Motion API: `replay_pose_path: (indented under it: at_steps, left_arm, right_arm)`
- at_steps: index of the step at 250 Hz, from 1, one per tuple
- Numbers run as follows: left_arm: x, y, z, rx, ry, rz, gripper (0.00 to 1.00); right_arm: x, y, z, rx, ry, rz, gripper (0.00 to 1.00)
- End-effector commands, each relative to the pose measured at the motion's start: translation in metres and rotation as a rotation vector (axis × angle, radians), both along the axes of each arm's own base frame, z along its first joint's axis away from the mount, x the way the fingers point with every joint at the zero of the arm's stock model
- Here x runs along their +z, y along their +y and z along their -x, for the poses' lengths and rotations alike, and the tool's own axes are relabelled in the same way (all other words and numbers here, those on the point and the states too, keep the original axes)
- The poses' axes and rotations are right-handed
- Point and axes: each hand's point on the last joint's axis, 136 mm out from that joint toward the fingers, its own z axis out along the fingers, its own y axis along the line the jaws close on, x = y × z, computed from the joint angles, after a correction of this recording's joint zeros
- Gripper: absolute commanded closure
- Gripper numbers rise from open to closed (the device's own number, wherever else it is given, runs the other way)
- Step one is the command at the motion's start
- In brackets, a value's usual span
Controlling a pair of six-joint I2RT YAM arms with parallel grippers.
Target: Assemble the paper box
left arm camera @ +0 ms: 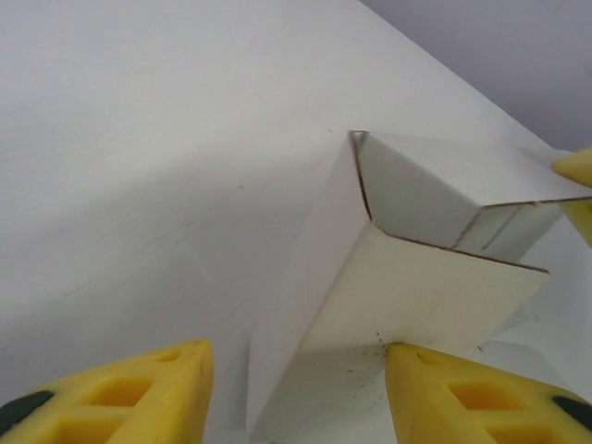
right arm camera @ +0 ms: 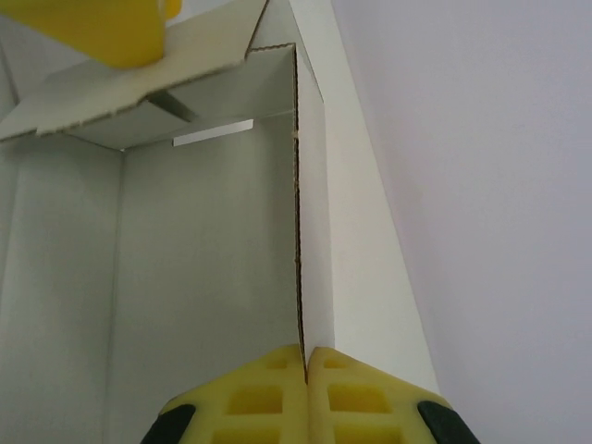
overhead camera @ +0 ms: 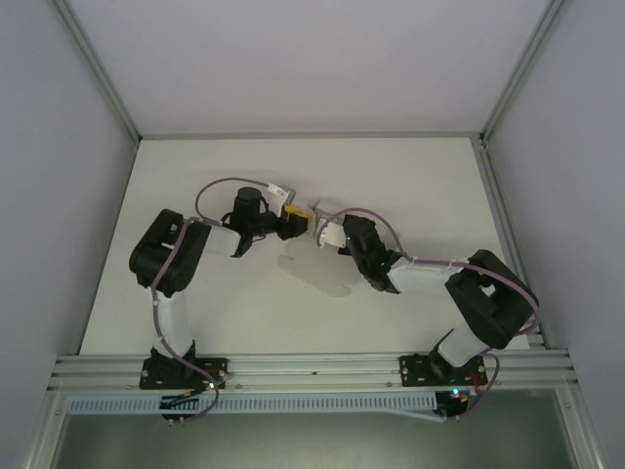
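Tightly, right hand [right arm camera: 303,356] pinches paper box [right arm camera: 213,277]; left hand [left arm camera: 296,370] parted.

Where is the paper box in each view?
Top external: mid-frame, paper box at the tip of the right gripper.
Left wrist: centre-right, reaching the bottom edge.
Right wrist: left and centre, top to bottom.
Shared landmark: the right gripper, its yellow fingers pinching a box wall.

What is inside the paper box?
Inside the paper box are bare card walls and a narrow slot, no loose object. The right gripper, shut on one wall edge, covers the nearest part.
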Motion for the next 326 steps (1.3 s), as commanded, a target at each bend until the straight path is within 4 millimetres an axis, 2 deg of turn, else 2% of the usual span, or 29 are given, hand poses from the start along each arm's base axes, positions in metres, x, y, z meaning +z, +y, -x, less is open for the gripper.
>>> replay_pose_path:
  at_steps: [1, 46, 70, 88, 122, 143, 186, 205, 240, 266, 281, 308, 326]
  left_arm:
    - [0.042, -0.018, -0.012, -0.073, -0.145, 0.095, 0.48]
    - [0.04, -0.032, 0.002, -0.148, -0.135, 0.1, 0.51]
    - [0.037, -0.035, -0.002, -0.126, -0.121, 0.093, 0.51]
    - [0.034, -0.037, -0.003, -0.119, -0.109, 0.092, 0.46]
    - [0.023, -0.037, -0.006, -0.086, -0.102, 0.023, 0.47]
    - [0.013, -0.035, -0.004, -0.084, -0.062, -0.017, 0.53]
    - [0.002, -0.024, 0.026, -0.08, -0.01, -0.043, 0.51]
    - [0.008, -0.021, 0.034, -0.075, -0.01, -0.038, 0.5]
    - [0.03, -0.018, 0.04, -0.058, -0.029, 0.006, 0.49]
    - [0.046, -0.016, 0.039, -0.042, -0.048, 0.029, 0.48]
    - [0.053, -0.014, 0.039, -0.026, -0.058, 0.039, 0.42]
    - [0.064, -0.006, 0.037, 0.001, -0.051, 0.074, 0.39]
    - [0.078, 0.001, 0.038, 0.003, -0.044, 0.134, 0.33]
  right_arm:
    - [-0.077, 0.003, 0.05, 0.14, 0.292, 0.118, 1.0]
    - [-0.077, 0.005, 0.046, 0.137, 0.282, 0.125, 1.0]
    - [-0.075, 0.008, 0.045, 0.143, 0.275, 0.112, 1.0]
    - [-0.075, 0.009, 0.045, 0.143, 0.275, 0.115, 1.0]
    - [-0.071, 0.008, 0.042, 0.137, 0.241, 0.116, 1.0]
    - [-0.063, 0.007, 0.04, 0.132, 0.213, 0.101, 1.0]
    - [-0.029, 0.002, 0.025, 0.074, 0.084, 0.078, 1.0]
    - [-0.011, 0.005, 0.021, 0.064, 0.054, 0.033, 1.0]
    - [0.007, 0.006, 0.021, 0.064, 0.035, 0.007, 1.0]
    - [0.009, 0.004, 0.023, 0.068, 0.036, 0.013, 1.0]
    - [0.009, 0.004, 0.024, 0.069, 0.037, 0.014, 1.0]
    - [0.007, 0.001, 0.025, 0.058, 0.017, 0.039, 1.0]
    - [0.005, -0.001, 0.025, 0.051, 0.006, 0.054, 1.0]
